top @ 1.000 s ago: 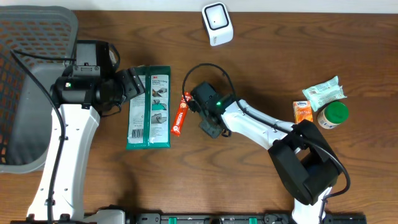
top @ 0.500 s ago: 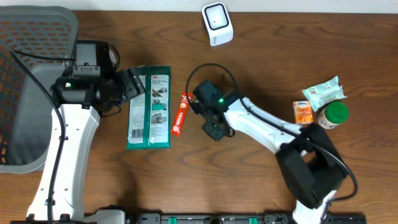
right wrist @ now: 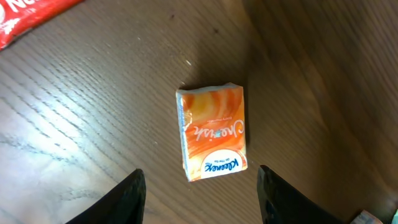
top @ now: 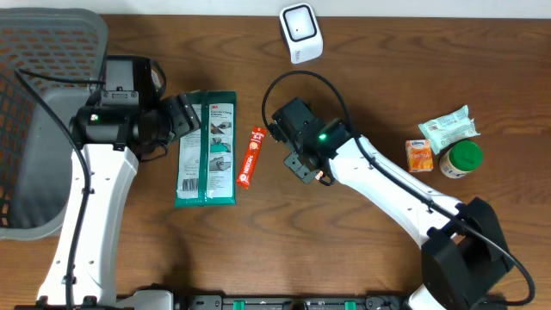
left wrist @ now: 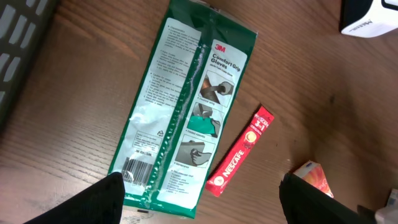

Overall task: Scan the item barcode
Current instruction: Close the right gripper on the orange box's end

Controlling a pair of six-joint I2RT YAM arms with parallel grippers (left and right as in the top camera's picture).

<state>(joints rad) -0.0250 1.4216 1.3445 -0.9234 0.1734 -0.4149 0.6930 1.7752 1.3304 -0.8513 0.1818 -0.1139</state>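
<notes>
The brown wooden table (top: 387, 77) carries a flat green glove pack (top: 207, 148) left of centre. A red Nescafé sachet (top: 250, 158) lies just beside the pack's right edge, not touching it. A small orange Kleenex pack (right wrist: 211, 134) lies flat near the sachet (label up). A white scanner (top: 300, 33) stands near the top edge in the overhead view. To the right sit a second orange pack (top: 419, 155), a green-lidded jar (top: 461, 159) just beside it, and a white-and-green soft packet (top: 448, 127). A grey basket (top: 43, 129) sits at the left end.
</notes>
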